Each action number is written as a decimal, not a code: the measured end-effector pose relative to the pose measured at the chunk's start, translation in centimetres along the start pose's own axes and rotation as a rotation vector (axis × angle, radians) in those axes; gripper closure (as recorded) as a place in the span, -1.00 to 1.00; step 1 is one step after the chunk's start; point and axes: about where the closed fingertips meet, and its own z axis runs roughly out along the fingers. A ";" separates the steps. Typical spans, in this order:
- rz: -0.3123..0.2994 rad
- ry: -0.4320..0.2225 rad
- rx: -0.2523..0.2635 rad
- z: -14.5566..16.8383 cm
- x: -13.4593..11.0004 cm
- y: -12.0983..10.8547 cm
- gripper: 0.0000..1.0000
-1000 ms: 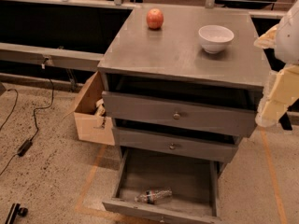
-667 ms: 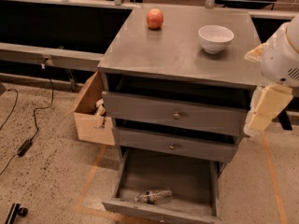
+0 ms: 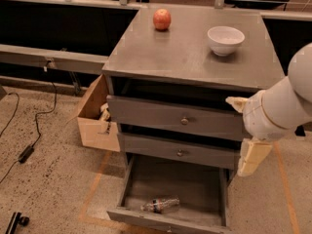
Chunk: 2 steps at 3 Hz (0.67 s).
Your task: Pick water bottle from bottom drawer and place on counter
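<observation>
The water bottle point(image 3: 161, 204) lies on its side near the front of the open bottom drawer point(image 3: 187, 182), with its cap pointing left. The grey counter point(image 3: 185, 57) tops the cabinet. My gripper point(image 3: 252, 156) hangs from the white arm point(image 3: 278, 108) at the cabinet's right front corner. It is level with the middle drawer, above and to the right of the bottle, and apart from it. It holds nothing that I can see.
A red apple point(image 3: 162, 19) sits at the back of the counter and a white bowl at the middle right. The two upper drawers point(image 3: 184, 121) with knobs stand slightly pulled out. An open cardboard box point(image 3: 97, 118) stands left of the cabinet. Cables point(image 3: 29, 130) lie on the floor.
My arm has swung left and down, from beside the cabinet's right edge to in front of its right corner. The bottle and the drawers have not moved.
</observation>
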 end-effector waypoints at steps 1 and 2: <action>-0.176 0.022 0.021 5.3 -0.2 1.2 -1.00; -0.223 0.068 0.088 6.0 0.9 0.1 -1.00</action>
